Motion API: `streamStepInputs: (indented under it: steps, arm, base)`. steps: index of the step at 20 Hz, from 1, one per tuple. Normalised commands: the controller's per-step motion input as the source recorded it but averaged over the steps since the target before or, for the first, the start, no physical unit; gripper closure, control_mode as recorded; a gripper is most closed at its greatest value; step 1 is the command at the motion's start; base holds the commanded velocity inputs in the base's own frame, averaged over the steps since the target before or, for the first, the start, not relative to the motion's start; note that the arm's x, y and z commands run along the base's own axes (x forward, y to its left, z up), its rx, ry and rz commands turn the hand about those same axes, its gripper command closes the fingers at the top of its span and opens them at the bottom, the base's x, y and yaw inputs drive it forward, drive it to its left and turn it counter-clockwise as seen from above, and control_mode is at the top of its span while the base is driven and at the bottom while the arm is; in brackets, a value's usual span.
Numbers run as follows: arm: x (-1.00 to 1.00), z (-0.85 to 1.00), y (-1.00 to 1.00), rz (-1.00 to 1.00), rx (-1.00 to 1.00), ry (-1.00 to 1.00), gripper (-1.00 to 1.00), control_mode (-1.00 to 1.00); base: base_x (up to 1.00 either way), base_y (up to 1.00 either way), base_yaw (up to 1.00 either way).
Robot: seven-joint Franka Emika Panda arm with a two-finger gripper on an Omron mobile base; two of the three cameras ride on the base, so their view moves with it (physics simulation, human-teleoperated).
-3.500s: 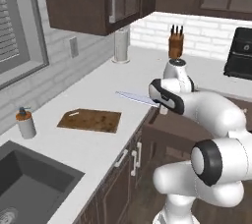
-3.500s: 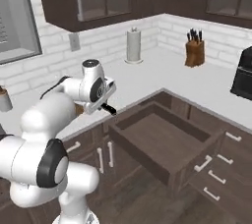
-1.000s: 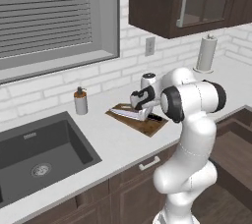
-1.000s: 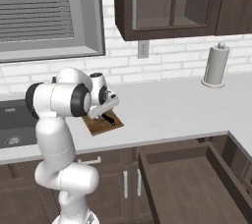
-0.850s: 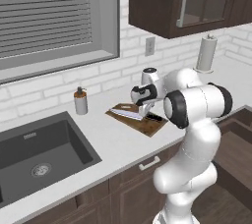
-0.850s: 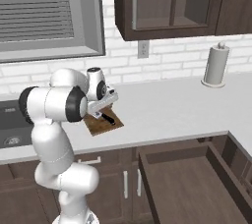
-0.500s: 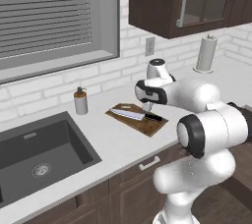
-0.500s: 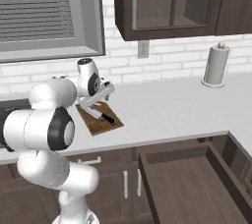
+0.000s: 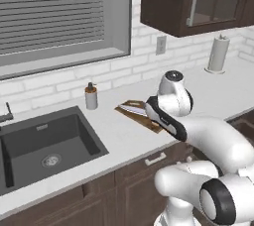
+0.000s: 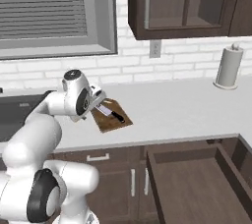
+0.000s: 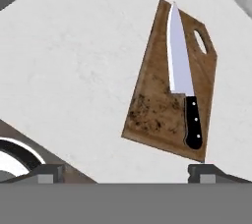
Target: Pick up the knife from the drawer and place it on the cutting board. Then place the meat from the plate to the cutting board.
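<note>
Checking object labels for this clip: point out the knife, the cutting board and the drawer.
knife (image 11: 180,63): hand view, middle of the silver blade.
cutting board (image 11: 156,112): hand view, bare mottled wood left of the handle.
drawer (image 10: 197,196): right base view, the open drawer's inner floor.

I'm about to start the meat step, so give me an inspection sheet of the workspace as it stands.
Surface: pale counter.
Job's things: knife lies flat on the cutting board, blade tip toward the end with the oval hole; drawer stands open; plate and meat not seen.
Clutter: soap bottle beside the sink; paper towel roll by the wall.
Grippers: gripper open, empty, above the board.
Cables: nothing seen.
Surroundings: window blinds, brick wall, dark cabinets.
</note>
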Motion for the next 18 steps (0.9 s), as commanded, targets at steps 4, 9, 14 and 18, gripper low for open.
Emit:
streamStepInputs:
  steps: [4, 9, 14, 18]
  arm:
    - [0.00, 0.00, 0.00, 0.00, 0.00, 0.00, -1.00, 1.00]
    - [0.00, 0.00, 0.00, 0.00, 0.00, 0.00, -1.00, 1.00]
    - [0.00, 0.00, 0.00, 0.00, 0.00, 0.00, -1.00, 1.00]
    - [0.00, 0.00, 0.00, 0.00, 0.00, 0.00, -1.00, 1.00]
  base:
    - [-0.45, 0.10, 0.86]
    - [-0.29, 0.25, 0.89]
    - [-0.22, 0.69, 0.82]
    - [-0.09, 0.84, 0.74]
